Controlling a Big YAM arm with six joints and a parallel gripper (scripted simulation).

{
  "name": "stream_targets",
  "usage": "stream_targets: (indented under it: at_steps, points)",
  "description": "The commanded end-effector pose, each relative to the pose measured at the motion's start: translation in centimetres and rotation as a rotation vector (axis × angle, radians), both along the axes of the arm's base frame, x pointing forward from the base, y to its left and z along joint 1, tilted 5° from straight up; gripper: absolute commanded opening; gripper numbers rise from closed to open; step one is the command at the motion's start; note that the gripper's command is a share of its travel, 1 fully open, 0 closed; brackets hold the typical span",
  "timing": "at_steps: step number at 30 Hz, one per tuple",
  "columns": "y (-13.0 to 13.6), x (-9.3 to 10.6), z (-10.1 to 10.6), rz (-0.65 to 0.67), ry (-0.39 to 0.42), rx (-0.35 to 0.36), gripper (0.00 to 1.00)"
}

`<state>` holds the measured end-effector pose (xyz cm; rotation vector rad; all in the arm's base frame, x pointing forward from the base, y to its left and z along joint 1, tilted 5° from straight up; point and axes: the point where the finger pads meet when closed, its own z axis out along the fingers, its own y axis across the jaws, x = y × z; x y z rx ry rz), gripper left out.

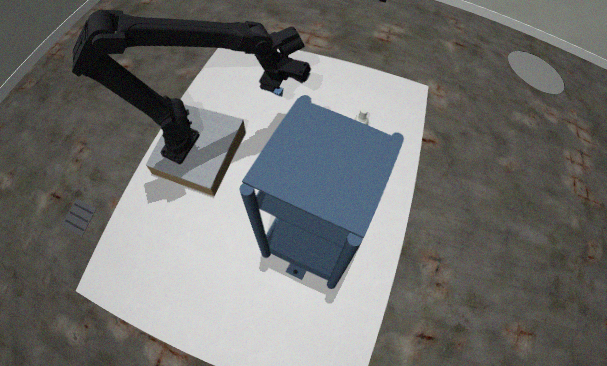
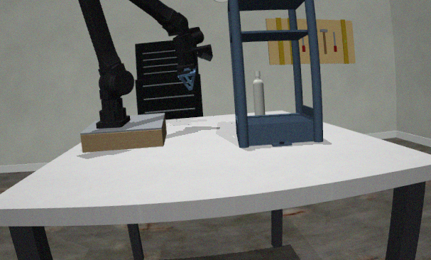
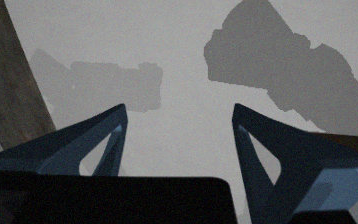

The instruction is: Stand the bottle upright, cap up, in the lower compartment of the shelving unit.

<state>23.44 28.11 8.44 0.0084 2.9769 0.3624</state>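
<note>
A white bottle (image 2: pixel 258 95) with a narrow neck stands upright on the white table behind the blue shelving unit (image 2: pixel 276 74). In the top view only its top (image 1: pixel 362 116) shows past the unit's roof (image 1: pixel 323 167). The lower compartment (image 2: pixel 275 122) has a front lip and holds nothing I can see. My gripper (image 2: pixel 187 79) hangs high above the table's far left part, well left of the shelving unit and the bottle. Its blue fingers stand apart with only bare table between them. The gripper also shows in the top view (image 1: pixel 278 91).
The arm's base sits on a grey-topped wooden block (image 1: pixel 198 150) at the table's left. A black slatted cabinet (image 2: pixel 167 79) stands behind the table. A tool board (image 2: pixel 311 40) hangs on the back wall.
</note>
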Motion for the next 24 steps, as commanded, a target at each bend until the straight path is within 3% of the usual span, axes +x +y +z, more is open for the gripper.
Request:
stream_targets:
  at_steps: [1, 11, 13, 24]
  points:
    - [0.5, 2.7, -1.1, 0.068, -0.097, 0.05, 0.73]
    - [0.0, 8.8, -3.1, 0.186, -0.427, 0.137, 0.73]
    - [0.0, 8.8, -3.1, 0.186, -0.427, 0.137, 0.73]
    - [-3.1, 13.1, -2.5, 0.271, -0.802, 0.123, 0.73]
